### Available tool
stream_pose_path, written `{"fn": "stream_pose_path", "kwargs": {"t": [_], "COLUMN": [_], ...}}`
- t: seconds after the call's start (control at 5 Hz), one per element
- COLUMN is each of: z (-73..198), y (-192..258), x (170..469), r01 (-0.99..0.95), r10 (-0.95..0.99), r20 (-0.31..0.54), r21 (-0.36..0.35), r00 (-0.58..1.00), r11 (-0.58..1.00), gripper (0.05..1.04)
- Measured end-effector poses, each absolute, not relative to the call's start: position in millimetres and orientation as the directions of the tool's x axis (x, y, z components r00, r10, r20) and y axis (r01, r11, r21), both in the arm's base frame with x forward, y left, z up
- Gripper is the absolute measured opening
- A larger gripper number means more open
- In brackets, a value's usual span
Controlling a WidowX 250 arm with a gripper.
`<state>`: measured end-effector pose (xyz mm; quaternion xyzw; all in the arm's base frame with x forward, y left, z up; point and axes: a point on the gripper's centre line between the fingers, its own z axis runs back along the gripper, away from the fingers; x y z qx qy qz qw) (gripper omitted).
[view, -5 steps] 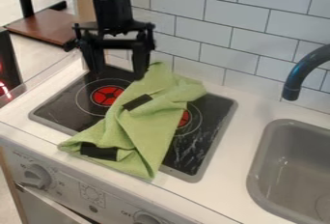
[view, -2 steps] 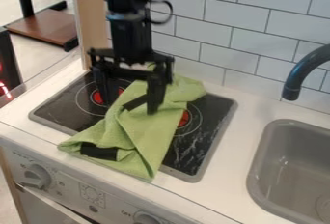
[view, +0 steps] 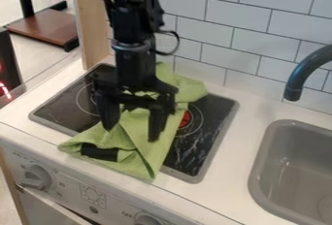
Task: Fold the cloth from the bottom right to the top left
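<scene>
Gripper (view: 131, 133), fingers apart, now farther toward counter's front than in earlier views; cloth (view: 145, 157) unmoved, slantwise across stove top (view: 216, 139), lower edge overlapping front rim. Approach to lower right corner likely; fold apparently still to be made. Room to right, before sink (view: 290, 170); tiled wall (view: 220, 56) limits rearward travel.

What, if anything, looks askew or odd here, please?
The green cloth lies creased and skewed across the cooktop, its lower end past the front edge, an unusual spot for fabric. Nothing looks spilled.
</scene>
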<state>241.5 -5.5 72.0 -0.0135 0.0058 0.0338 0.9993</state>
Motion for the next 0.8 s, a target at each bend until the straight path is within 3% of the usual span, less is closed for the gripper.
{"fn": "stream_pose_path", "kwargs": {"t": [0.8], "z": [42.8], "y": [-21.5], "x": [224.6], "r01": [-0.020], "r10": [0.020], "r20": [-0.045], "r21": [0.009], "r00": [0.999], "r11": [1.000], "gripper": [1.000]}}
